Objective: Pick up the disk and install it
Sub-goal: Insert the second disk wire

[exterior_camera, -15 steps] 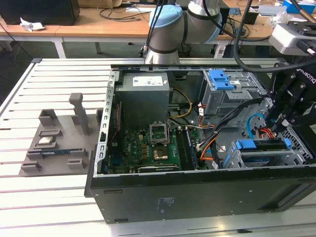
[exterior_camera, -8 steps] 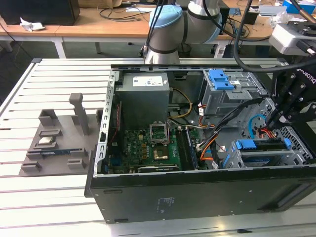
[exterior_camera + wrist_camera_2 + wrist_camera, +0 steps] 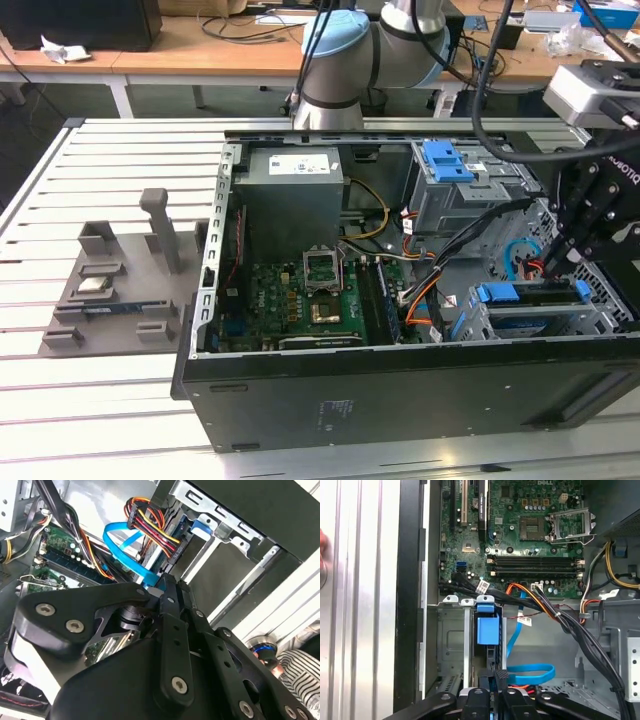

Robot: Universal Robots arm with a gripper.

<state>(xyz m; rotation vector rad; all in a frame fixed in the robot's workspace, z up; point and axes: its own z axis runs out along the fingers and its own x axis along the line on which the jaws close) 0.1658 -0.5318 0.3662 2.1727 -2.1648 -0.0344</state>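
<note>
The disk (image 3: 530, 294) sits in the drive cage at the front corner of the open computer case, on the exterior view's right, with its blue caddy edge facing up. In the first wrist view the caddy's blue tab (image 3: 486, 627) stands in the cage slot beside the motherboard. My gripper (image 3: 556, 262) hangs just above and behind the disk. Its fingers are not fully shut, most likely closed on something between them. The tips are close to the end of the caddy; I cannot tell whether they touch it.
A blue data cable (image 3: 530, 674) and bundled power leads (image 3: 560, 617) run through the case beside the cage. A lone blue bracket (image 3: 447, 160) tops the rear cage and a grey power-supply box (image 3: 290, 190) stands behind the motherboard (image 3: 300, 300). A grey fixture (image 3: 120, 280) lies outside. A striped sleeve (image 3: 300, 670) is nearby.
</note>
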